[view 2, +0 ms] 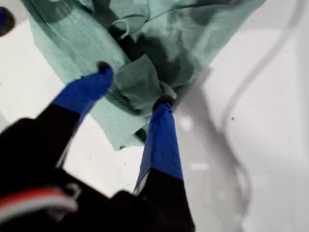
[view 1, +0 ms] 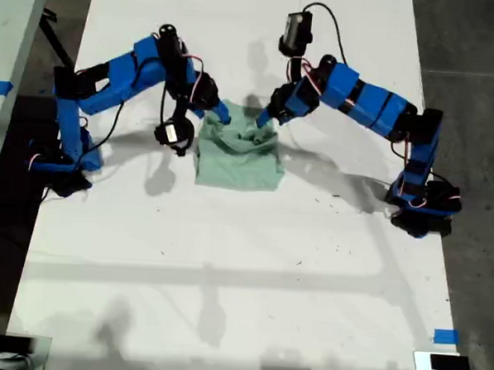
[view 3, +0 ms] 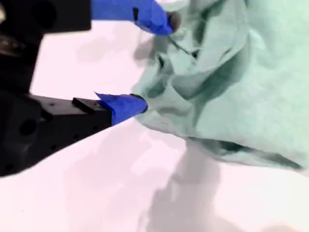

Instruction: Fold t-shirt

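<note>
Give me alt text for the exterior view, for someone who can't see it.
Two blue robot arms reach inward from the exterior view's left and right edges to a crumpled, partly folded pale green t-shirt on a white table. Both arms' jaws meet the shirt's far, bunched edge. Blue tape marks the table's near corner at the view's right.

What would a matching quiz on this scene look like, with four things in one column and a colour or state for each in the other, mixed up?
Things:
1. t-shirt
2. table
3. tape strip
4. my second gripper

Descriptions:
A. white
B. blue, near the exterior view's lower right corner
C. pale green, bunched up between the two arms
D. fingers apart at the cloth's edge

Pairs: 1-C, 2-A, 3-B, 4-D
</note>
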